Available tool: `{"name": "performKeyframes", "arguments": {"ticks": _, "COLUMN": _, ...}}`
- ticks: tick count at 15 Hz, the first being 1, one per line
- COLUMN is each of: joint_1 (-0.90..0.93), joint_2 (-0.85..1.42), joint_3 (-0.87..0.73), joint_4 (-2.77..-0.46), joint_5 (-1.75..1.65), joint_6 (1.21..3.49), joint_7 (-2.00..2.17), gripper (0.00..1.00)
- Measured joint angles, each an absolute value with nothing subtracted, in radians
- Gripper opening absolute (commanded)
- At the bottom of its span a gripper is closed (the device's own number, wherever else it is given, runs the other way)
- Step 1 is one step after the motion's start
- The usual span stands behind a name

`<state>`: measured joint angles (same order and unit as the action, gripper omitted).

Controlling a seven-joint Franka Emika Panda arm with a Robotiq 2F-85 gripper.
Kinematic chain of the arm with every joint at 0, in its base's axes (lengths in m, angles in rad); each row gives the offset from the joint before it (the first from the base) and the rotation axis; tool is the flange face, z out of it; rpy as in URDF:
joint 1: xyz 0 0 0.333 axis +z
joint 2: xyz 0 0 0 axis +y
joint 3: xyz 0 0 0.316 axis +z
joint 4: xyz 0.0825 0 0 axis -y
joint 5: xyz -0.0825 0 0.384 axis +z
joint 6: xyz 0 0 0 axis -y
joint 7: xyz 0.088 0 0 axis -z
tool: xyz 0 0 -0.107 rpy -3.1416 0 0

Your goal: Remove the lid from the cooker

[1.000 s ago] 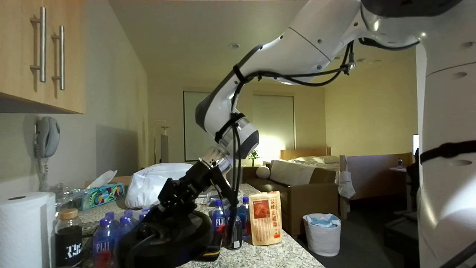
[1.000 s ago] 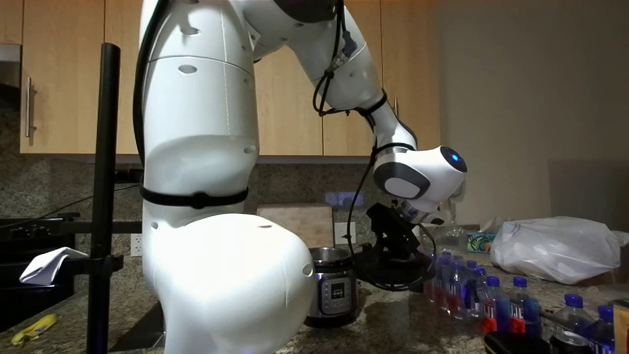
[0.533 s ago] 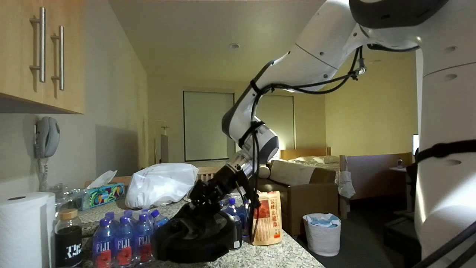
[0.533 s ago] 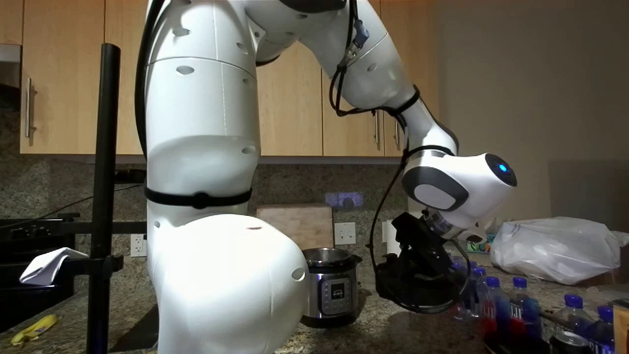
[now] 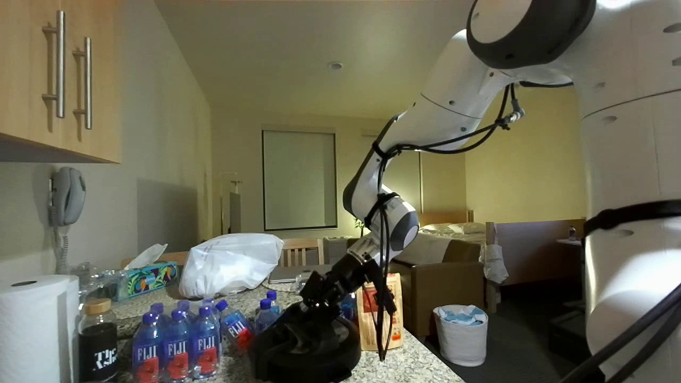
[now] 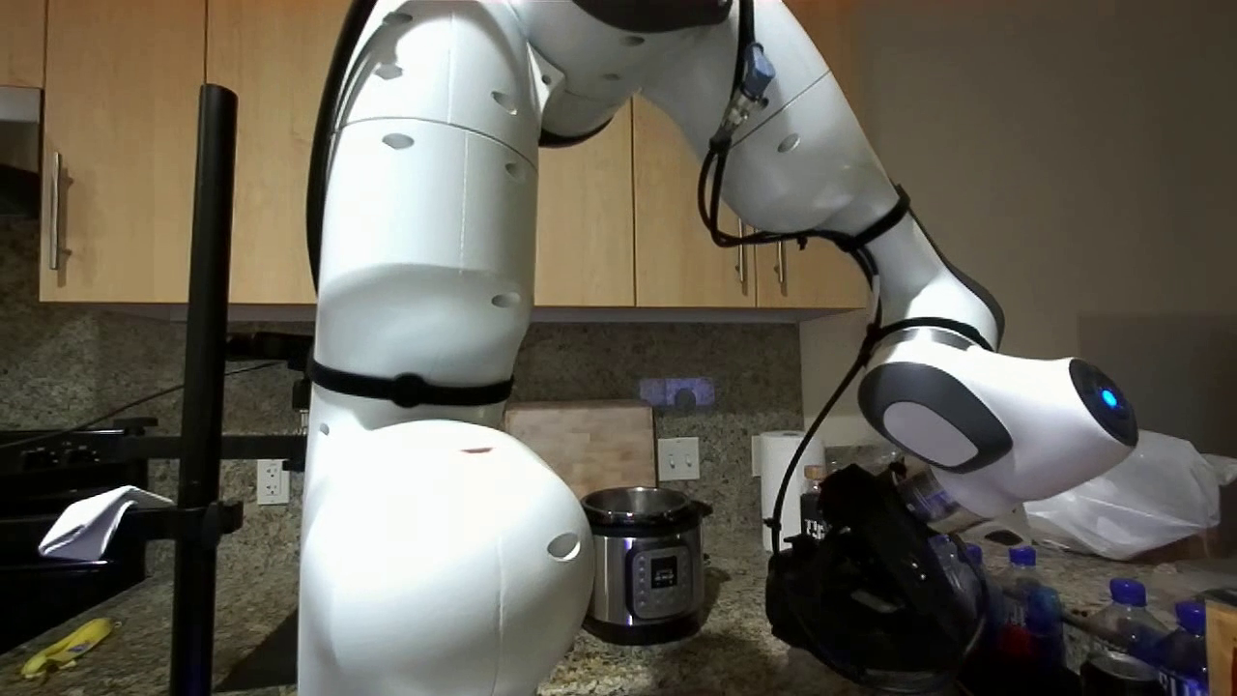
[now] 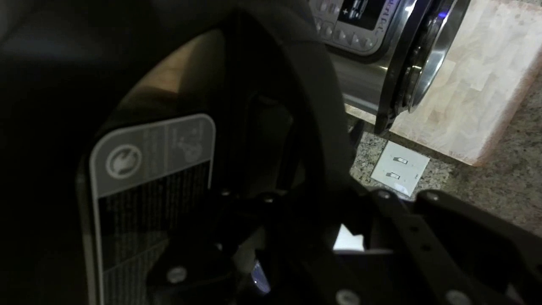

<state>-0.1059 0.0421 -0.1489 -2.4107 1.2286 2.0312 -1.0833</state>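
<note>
The one gripper (image 5: pixel 315 315) is clamped on one round black lid (image 5: pixel 306 357) (black on black, so the contact itself is hard to make out), which it holds above the counter. Near both, three upright FIJI bottles (image 5: pixel 177 348) and one tilted FIJI bottle (image 5: pixel 235 325) show clearly; others overlap too much to count. Farther from the gripper stand one Instant Pot cooker (image 6: pixel 667 580), its top uncovered, one white plastic bag (image 5: pixel 231 264) and one paper-towel roll (image 5: pixel 38 330).
</note>
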Motion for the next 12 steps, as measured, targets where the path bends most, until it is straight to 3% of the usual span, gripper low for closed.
{"name": "performKeyframes", "arguments": {"ticks": 12, "joint_1": -0.142, "joint_2": 0.216, "joint_3": -0.177, "joint_4": -2.42, "joint_5": 1.229, "joint_6": 2.119, "joint_7": -1.101, "gripper": 0.01}}
